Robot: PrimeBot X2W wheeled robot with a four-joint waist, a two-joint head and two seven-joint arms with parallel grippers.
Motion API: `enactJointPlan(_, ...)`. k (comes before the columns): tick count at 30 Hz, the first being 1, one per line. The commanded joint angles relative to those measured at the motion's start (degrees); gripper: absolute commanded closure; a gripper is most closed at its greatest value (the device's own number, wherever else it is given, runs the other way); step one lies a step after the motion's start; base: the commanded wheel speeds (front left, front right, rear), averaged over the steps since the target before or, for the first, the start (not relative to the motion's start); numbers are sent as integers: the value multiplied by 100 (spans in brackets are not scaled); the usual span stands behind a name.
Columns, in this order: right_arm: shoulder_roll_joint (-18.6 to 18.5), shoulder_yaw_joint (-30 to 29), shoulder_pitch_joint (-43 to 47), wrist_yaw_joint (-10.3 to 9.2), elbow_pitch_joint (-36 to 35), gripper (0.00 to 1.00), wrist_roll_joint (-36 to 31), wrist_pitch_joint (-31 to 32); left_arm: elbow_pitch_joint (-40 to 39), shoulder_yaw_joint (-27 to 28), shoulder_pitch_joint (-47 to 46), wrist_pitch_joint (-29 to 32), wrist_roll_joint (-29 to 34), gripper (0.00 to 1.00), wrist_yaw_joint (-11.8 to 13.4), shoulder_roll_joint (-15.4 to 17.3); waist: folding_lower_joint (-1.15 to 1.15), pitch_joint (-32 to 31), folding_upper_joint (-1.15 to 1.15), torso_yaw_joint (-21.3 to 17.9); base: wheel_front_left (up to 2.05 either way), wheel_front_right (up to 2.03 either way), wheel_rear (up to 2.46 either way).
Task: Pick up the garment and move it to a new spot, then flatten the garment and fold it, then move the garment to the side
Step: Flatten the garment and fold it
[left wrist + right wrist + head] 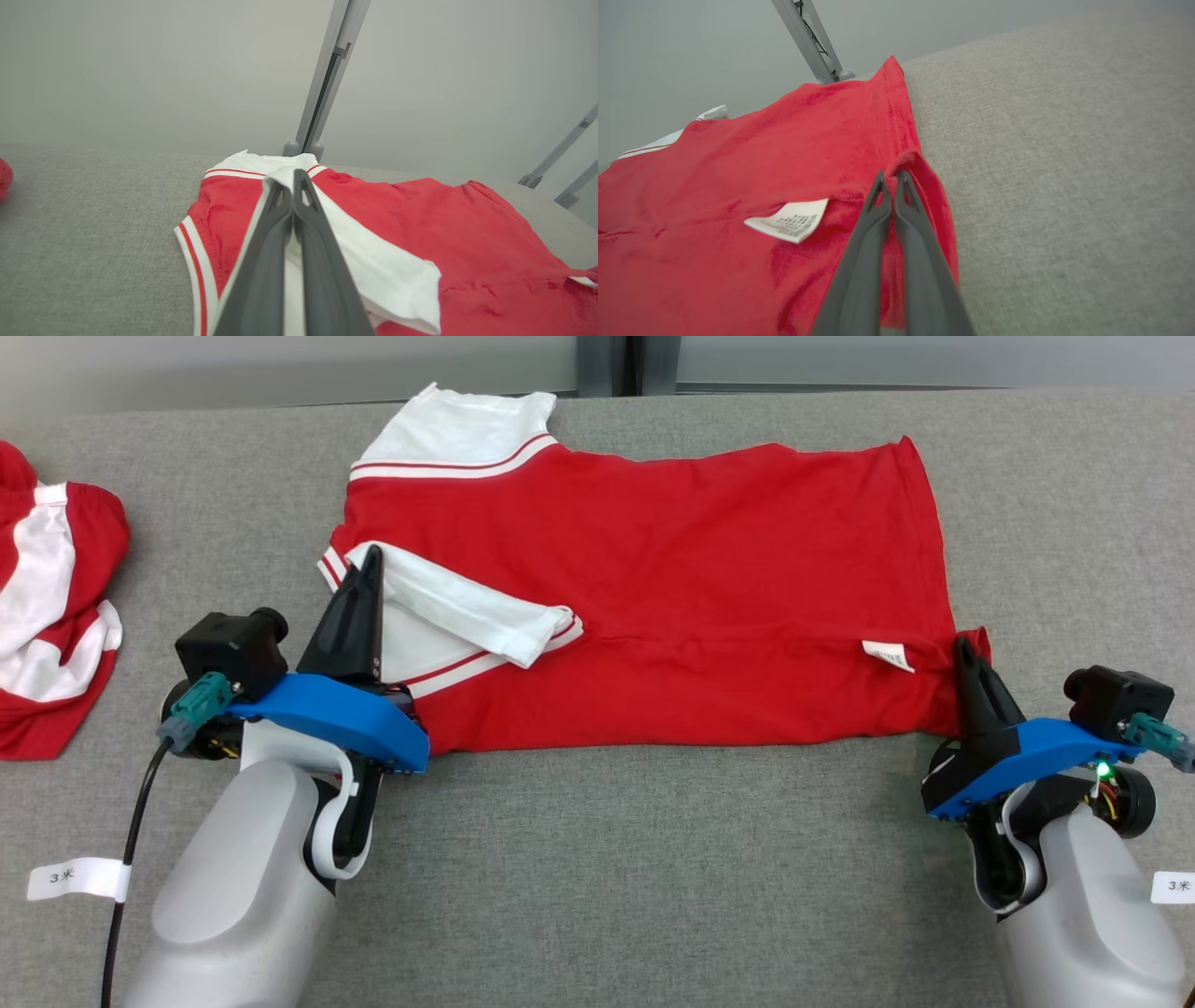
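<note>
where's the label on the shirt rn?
Head view: the label lies on the shirt near its right hem, just left of the right gripper. The right wrist view shows it left of that gripper too.

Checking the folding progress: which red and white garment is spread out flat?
The shirt in the middle, partly folded but lying flat; the other garment sits bunched up at the far left.

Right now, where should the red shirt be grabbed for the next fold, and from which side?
Pinch the shirt at both ends of its near edge: the hem corner on the right, the shoulder beside the white sleeve on the left. Come in low from the near side. It lies flat and long, so end grips should keep it taut.
</note>
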Motion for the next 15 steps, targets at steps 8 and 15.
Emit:
enactJointPlan(8, -9, 160, -40, 0, -33, 0, -299, -765, 329, 269, 218, -270, -32, 0, 90, -84, -1, -152, 0, 11, 0, 0, 0)
enactJointPlan(15, -8, -90, 648, 0, -471, 0, -874, -692, -168, 472, 1113, -259, -285, 0, 47, -123, -1, -456, 0, 119, 0, 0, 0)
